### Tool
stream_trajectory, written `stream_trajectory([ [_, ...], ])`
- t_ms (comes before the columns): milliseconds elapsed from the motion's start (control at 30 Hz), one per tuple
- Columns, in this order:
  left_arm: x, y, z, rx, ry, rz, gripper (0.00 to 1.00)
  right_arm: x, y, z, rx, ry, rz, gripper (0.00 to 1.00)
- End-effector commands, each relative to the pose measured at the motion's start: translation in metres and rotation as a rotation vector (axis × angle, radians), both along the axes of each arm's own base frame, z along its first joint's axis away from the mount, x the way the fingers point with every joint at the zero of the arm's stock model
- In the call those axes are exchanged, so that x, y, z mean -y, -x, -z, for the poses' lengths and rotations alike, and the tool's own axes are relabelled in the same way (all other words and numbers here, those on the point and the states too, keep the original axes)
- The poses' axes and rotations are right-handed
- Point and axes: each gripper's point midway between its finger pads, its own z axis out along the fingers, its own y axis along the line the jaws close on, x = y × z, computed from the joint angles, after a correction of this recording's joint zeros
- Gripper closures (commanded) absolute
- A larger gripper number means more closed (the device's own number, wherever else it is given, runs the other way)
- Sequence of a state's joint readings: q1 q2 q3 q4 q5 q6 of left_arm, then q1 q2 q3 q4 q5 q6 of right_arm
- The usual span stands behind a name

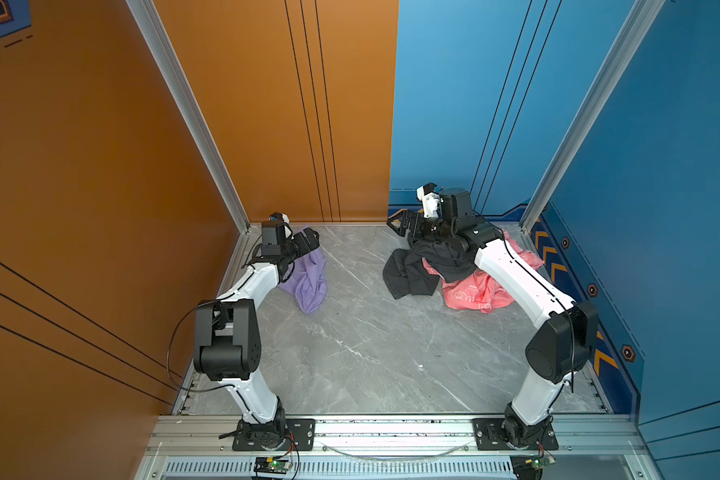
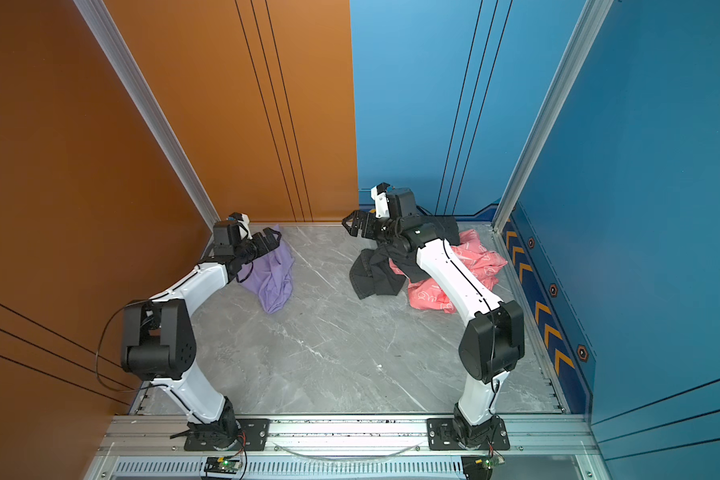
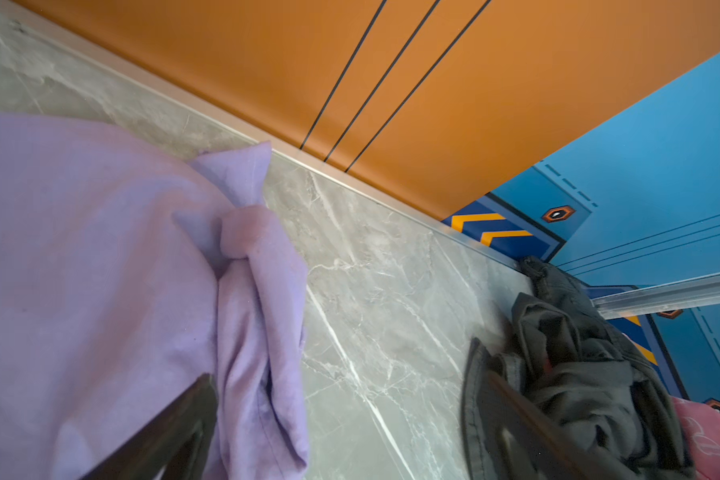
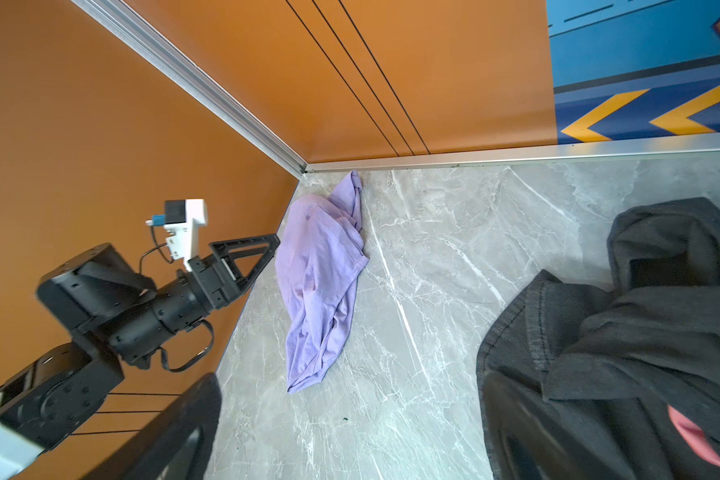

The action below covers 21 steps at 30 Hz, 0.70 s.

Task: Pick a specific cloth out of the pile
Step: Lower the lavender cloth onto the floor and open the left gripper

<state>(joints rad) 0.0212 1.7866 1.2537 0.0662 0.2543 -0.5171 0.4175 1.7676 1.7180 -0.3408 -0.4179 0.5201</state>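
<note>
The lavender cloth (image 1: 308,278) (image 2: 273,274) lies crumpled by itself at the far left of the grey marble table, near the orange wall. My left gripper (image 1: 308,239) (image 2: 269,240) hovers just over its far end, open and empty; in the left wrist view the cloth (image 3: 100,270) lies under one finger of the gripper (image 3: 348,386). The pile sits at the far right: a dark grey garment (image 1: 416,270) (image 2: 375,274) draped on a pink printed one (image 1: 474,291) (image 2: 474,262). My right gripper (image 1: 398,224) (image 2: 352,224) (image 4: 356,386) hangs open above the pile's left edge, holding nothing.
Orange walls (image 1: 100,166) close the left and back left, blue walls (image 1: 661,166) the back right and right. An aluminium rail (image 1: 391,432) with both arm bases runs along the front. Bare marble (image 1: 371,332) lies between the cloth and the pile.
</note>
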Motion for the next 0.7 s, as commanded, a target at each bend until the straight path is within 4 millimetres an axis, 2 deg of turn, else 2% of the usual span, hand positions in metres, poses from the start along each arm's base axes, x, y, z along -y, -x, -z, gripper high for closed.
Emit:
stream_trajectory([
  [0, 0.01, -0.005, 0.021, -0.074, 0.051, 0.032, 0.02, 0.013, 0.008, -0.007, 0.019, 0.017, 0.014, 0.01],
  [100, 0.025, -0.014, 0.033, -0.096, 0.078, 0.071, 0.01, 0.017, 0.01, -0.007, 0.019, 0.02, 0.025, 0.02],
  [200, 0.051, -0.02, 0.036, -0.095, 0.082, 0.139, 0.01, 0.02, 0.011, -0.006, 0.016, 0.022, 0.031, 0.02],
  [300, 0.076, -0.019, 0.049, -0.117, 0.081, 0.199, 0.01, 0.02, 0.01, -0.005, 0.013, 0.024, 0.033, 0.01],
  [533, 0.114, 0.009, 0.11, -0.294, 0.082, 0.287, 0.0, 0.02, 0.007, -0.003, 0.005, 0.025, 0.034, 0.01],
  [667, 0.12, 0.017, 0.118, -0.317, 0.067, 0.309, 0.0, 0.02, 0.005, -0.002, 0.001, 0.024, 0.031, 0.01],
])
